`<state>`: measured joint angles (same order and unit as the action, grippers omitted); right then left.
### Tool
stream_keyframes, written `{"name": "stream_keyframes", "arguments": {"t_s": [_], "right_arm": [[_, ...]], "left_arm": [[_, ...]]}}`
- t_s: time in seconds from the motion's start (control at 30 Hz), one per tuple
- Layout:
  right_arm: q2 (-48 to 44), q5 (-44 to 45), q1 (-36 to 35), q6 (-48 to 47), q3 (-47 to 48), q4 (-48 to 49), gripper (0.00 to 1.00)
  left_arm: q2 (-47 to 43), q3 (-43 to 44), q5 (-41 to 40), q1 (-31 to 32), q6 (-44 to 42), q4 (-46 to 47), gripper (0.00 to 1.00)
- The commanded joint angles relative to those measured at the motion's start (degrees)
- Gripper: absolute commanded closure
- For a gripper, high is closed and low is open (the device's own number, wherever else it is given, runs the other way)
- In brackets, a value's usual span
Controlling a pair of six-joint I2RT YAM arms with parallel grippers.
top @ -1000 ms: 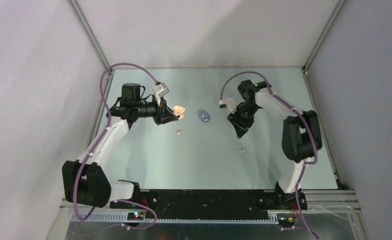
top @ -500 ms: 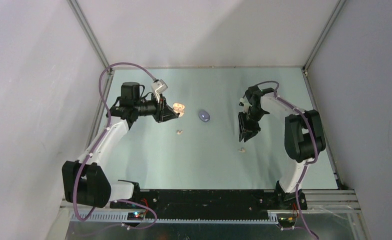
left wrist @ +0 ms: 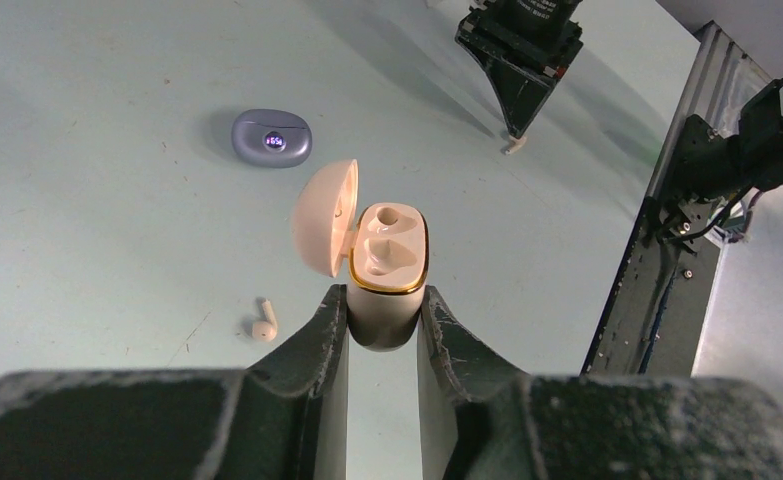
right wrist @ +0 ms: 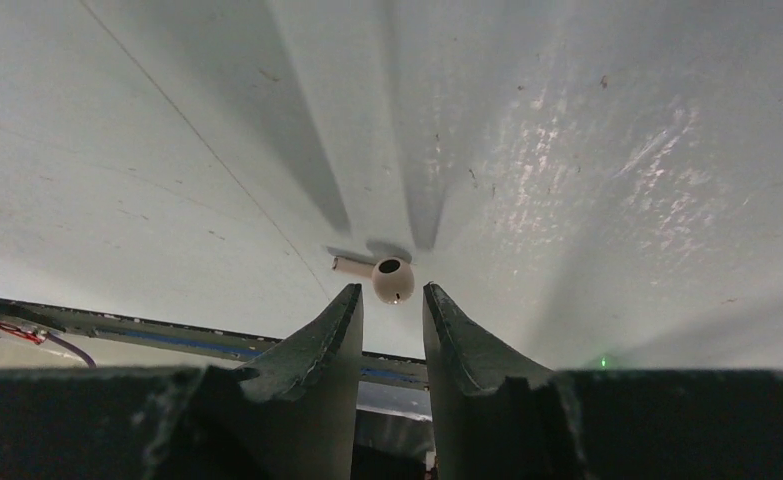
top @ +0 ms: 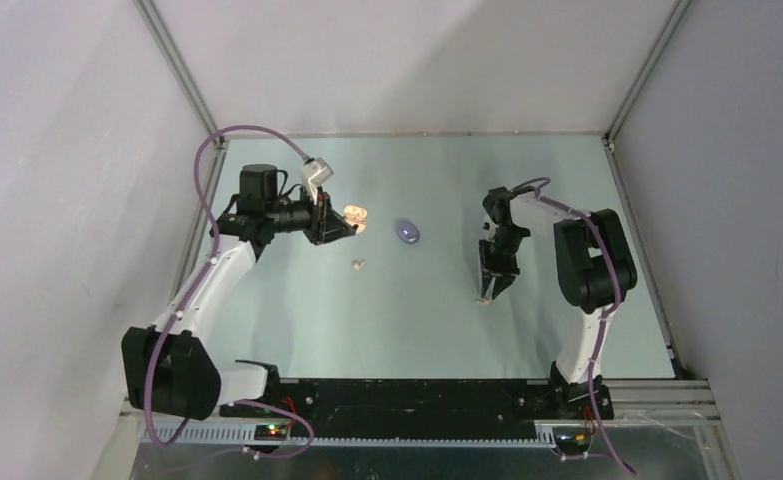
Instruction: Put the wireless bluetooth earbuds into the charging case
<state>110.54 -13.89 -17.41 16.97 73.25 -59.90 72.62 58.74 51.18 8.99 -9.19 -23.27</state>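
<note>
My left gripper (left wrist: 382, 300) is shut on a cream charging case (left wrist: 388, 268), holding it by its lower body with the lid hinged open to the left and both sockets empty. From above, that case (top: 357, 217) hangs at the table's left middle. One cream earbud (left wrist: 263, 322) lies on the table below and left of it, also visible in the top view as the cream earbud (top: 359, 264). My right gripper (right wrist: 391, 292) points down at a second cream earbud (right wrist: 388, 280), jaws open a little, with the bud lying just past the fingertips. No lilac earbuds show.
A closed lilac case (top: 407, 232) with a lit display lies between the two grippers, also seen as the lilac case (left wrist: 272, 137). Grey walls and metal frame rails (top: 635, 215) bound the table. The black base rail (top: 407, 395) runs along the near edge.
My right gripper has swung toward the near side and down onto the loose earbud, its jaws narrowing. The left gripper with the case has barely moved.
</note>
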Motion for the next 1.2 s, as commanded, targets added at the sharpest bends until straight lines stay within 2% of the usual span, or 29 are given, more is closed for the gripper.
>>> {"name": "stream_keyframes", "arguments": {"t_s": [0.0,0.67,0.83,1.17], "right_arm": [[0.8,1.2,0.0,1.3,0.1,0.2,0.67],[3.2,-0.1,-0.2,0.9,-0.2,1.3,0.71],[3.2,-0.7,-0.6,0.9,-0.3,0.4,0.67],[2.9,-1.3,-1.1,1.1,-0.5,-0.4,0.68]], "left_arm": [[-2.0,1.3,-0.2,0.1,0.9,0.6,1.0],[-1.5,1.5,-1.1,0.1,0.7,0.5,1.0],[-1.3,1.2,-1.2,0.1,0.7,0.7,1.0],[-0.7,1.3,-0.9,-0.4,0.8,1.2,1.0]]}}
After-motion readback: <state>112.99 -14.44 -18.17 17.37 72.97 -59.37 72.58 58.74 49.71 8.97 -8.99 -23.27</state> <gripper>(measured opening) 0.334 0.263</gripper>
